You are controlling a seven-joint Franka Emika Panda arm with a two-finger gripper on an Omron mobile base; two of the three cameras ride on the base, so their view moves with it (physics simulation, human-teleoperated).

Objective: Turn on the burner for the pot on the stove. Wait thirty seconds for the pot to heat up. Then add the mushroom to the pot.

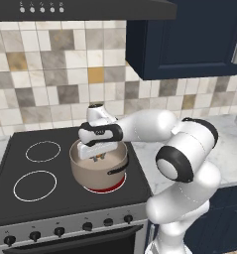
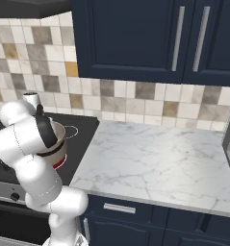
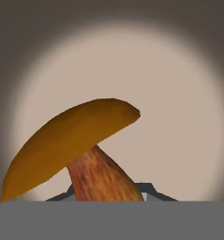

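Observation:
The taupe-grey pot [image 1: 92, 174] stands on the front right burner [image 1: 113, 188] of the stove [image 1: 21, 211], and a red glow shows under its base. My gripper [image 1: 97, 156] hangs just inside the pot's rim, shut on the mushroom [image 1: 98, 158]. In the hand view the mushroom [image 3: 71, 140] has its orange-brown cap tilted and its stem running down between my fingertips [image 3: 150, 189], with the pot's pale inside [image 3: 174, 108] behind it. From the right base view my arm covers most of the pot [image 2: 60, 142], and the red glow of the burner [image 2: 59, 164] shows below it.
Two unlit white rings [image 1: 43, 151] [image 1: 34, 185] mark the left of the black glass. Black knobs [image 1: 59, 231] line the steel front. A marble counter [image 2: 155, 153] runs to the right, with dark blue cabinets [image 2: 135, 38] above and a range hood [image 1: 65, 10] over the stove.

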